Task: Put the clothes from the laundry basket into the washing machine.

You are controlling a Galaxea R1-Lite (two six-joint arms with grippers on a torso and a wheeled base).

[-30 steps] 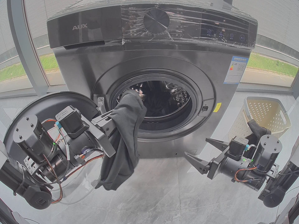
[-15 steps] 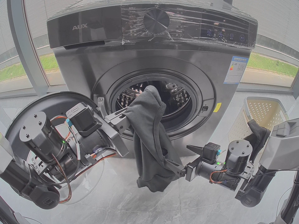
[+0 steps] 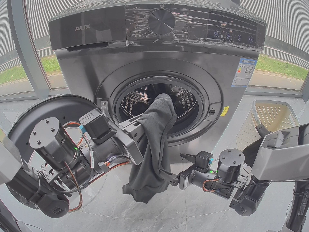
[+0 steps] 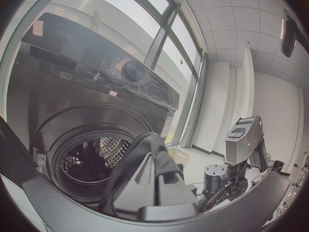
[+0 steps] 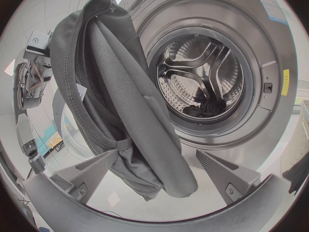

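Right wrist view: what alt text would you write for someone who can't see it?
A dark grey garment hangs in the gap of the open right gripper, in front of the washer and its open drum. A small dark heap of clothes lies inside.

Laundry basket (image 3: pixel 276 116) partly behind right arm (image 3: pixel 283 153)

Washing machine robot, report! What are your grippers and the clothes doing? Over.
Left gripper shut on dark garment, hanging outside the drum opening. Right gripper open, jaws either side of its lower part. Door open, nothing blocking.
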